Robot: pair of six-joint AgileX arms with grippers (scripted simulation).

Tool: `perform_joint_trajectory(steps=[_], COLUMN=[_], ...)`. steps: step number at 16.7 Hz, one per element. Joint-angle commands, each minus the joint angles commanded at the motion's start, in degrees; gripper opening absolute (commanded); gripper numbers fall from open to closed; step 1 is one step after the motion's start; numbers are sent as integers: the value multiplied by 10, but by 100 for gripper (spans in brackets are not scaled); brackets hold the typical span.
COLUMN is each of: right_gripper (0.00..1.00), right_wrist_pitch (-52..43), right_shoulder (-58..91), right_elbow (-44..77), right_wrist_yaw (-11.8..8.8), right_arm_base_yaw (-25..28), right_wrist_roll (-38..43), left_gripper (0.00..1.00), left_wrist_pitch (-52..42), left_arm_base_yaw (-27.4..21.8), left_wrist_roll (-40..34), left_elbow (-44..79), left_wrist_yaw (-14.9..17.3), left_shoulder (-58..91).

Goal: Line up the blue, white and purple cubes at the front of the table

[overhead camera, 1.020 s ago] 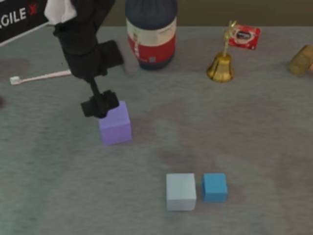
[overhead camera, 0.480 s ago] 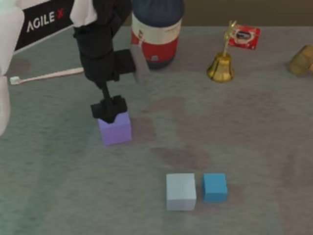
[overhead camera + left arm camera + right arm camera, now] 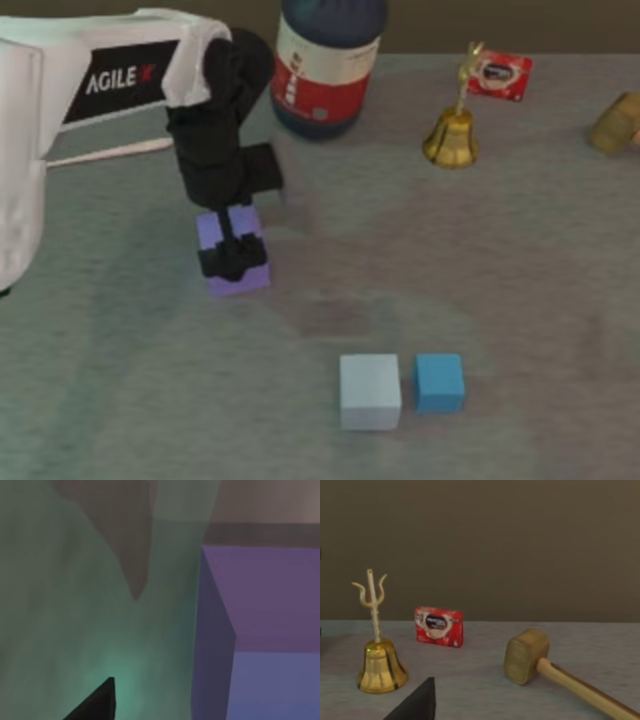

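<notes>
The purple cube [image 3: 246, 281] sits left of centre on the table [image 3: 520, 270]. My left gripper [image 3: 232, 258] hangs right over it, open, hiding most of its top. In the left wrist view the purple cube [image 3: 265, 630] fills one side, with table showing between it and a dark fingertip [image 3: 100, 705]. The white cube [image 3: 370, 392] and the smaller blue cube [image 3: 440, 383] stand side by side near the front edge, a narrow gap between them. My right arm is outside the top view; only one of its fingertips [image 3: 417, 705] shows, over bare table.
Along the back stand a dark bottle with a red and white label [image 3: 328, 65], a brass bell [image 3: 451, 135], a red packet [image 3: 499, 76] and a wooden mallet [image 3: 617, 122]. A toothbrush [image 3: 110, 153] lies at the back left, partly under my left arm.
My left arm has swung forward, carrying the gripper from the purple cube's far left corner to right over its top. The three cubes have not moved.
</notes>
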Motion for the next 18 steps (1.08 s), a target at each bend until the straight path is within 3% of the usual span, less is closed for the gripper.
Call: perform_joint_trajectory(steps=[7,18], right_gripper=[100,100], right_wrist_pitch=[0,0], right_shoulder=[0,0], right_elbow=[0,0], right_wrist_yaw=[0,0], right_arm_base_yaw=[0,0], right_wrist_roll=[0,0], left_gripper=[100,17], left_wrist_pitch=[47,47], left_arm_base_yaw=[0,0], left_wrist_roll=[1,1], left_elbow=[-32,-32], left_wrist_yaw=[0,0], left_shoulder=[21,21])
